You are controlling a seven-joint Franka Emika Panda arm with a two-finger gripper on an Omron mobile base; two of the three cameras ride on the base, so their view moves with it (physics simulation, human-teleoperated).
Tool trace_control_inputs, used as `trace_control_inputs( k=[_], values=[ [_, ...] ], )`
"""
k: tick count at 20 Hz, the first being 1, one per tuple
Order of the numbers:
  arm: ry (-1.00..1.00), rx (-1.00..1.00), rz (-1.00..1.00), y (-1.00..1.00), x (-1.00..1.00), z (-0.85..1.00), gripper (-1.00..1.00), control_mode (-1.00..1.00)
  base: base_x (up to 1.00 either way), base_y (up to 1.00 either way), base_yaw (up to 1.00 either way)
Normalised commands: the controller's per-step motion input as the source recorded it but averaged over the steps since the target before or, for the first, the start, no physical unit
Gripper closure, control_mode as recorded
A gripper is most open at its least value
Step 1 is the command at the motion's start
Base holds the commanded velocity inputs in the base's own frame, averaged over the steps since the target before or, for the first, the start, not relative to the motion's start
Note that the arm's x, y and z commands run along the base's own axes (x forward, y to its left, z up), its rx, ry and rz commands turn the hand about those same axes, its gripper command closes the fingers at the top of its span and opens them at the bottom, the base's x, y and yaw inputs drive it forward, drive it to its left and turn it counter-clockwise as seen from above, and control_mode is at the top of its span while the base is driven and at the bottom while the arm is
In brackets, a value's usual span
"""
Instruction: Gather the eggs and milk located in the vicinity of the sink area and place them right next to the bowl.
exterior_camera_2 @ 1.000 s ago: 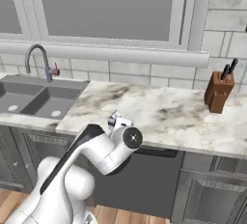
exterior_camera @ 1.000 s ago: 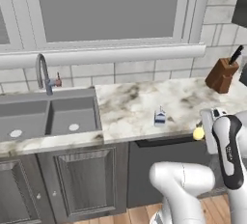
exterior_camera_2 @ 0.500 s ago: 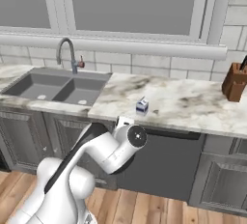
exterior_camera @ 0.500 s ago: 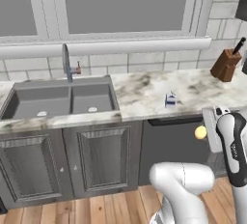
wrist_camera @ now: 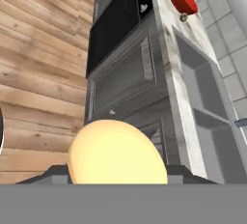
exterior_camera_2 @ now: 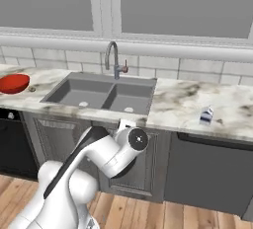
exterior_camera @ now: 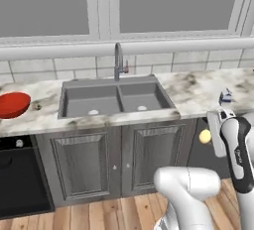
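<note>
The egg (wrist_camera: pixel 117 151), a smooth pale-yellow ball, sits between the gripper (wrist_camera: pixel 117 170) tips in the hand view, the jaws partly closed on its sides. In the left base view the egg (exterior_camera: pixel 205 136) hangs in front of the dark cabinet face below the desk edge, beside the white arm.

The milk (exterior_camera_2: pixel 206 116), a tiny white gable-top carton with a blue band, stands upright on the marbled desk (exterior_camera_2: pixel 183 104) to the right of the sink (exterior_camera_2: pixel 101 95), well apart from it. The sink is a grey steel double basin, with a tall curved faucet (exterior_camera_2: pixel 112 57) carrying a small red lever.

The bowl (exterior_camera_2: pixel 14 83), shallow, round, glossy red, rests on the desk left of the sink. Below run grey panelled cabinet doors (exterior_camera: pixel 109 162) and a plank wood floor (wrist_camera: pixel 34 73).
</note>
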Motion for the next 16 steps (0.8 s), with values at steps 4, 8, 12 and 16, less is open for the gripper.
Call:
trace_control_inputs(
  k=[4, 8, 12, 16],
  values=[
    [0.0, 0.0, 0.0, 0.0, 0.0, 0.0, 1.0, 1.0, 0.0, 1.0, 0.0],
    [0.0, 0.0, 0.0, 0.0, 0.0, 0.0, 1.0, 1.0, 0.0, 1.0, 0.0],
    [0.0, 0.0, 0.0, 0.0, 0.0, 0.0, 1.0, 1.0, 0.0, 1.0, 0.0],
    [0.0, 0.0, 0.0, 0.0, 0.0, 0.0, 1.0, 1.0, 0.0, 1.0, 0.0]
  ],
)
